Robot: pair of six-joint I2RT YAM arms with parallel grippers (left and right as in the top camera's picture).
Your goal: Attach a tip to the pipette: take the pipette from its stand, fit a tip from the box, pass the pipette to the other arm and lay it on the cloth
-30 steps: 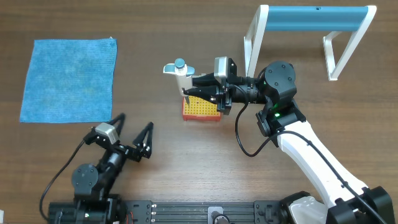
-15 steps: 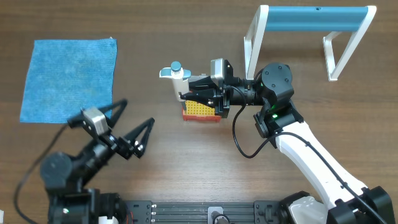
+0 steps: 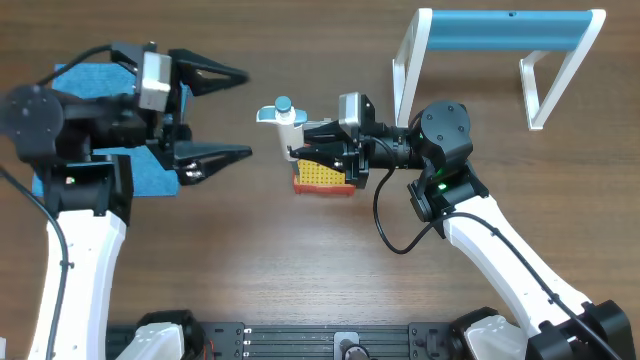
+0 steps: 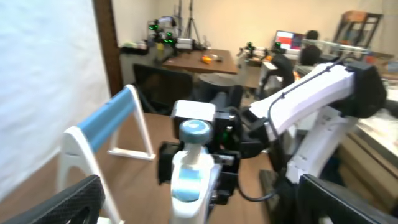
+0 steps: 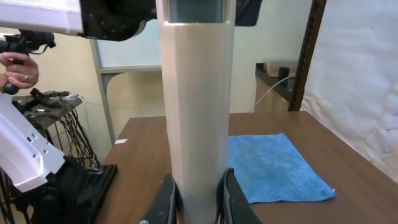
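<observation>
Your pipette (image 3: 285,118) with its lower end showing below the right gripper's fingertips, whether a tip sits on it you can't tell, tip box (image 3: 322,178) beside the pipette half covered, cloth (image 3: 150,182) well left of the pipette mostly under your left arm (image 3: 75,125)

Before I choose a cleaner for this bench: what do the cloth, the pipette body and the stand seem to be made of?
Cloth: woven fabric, probably microfibre, matte blue with a fine texture.
Pipette: moulded plastic, smooth off-white, slight sheen.
Stand: seemingly rigid plastic, white legs and a blue bar; painted metal is possible.
</observation>
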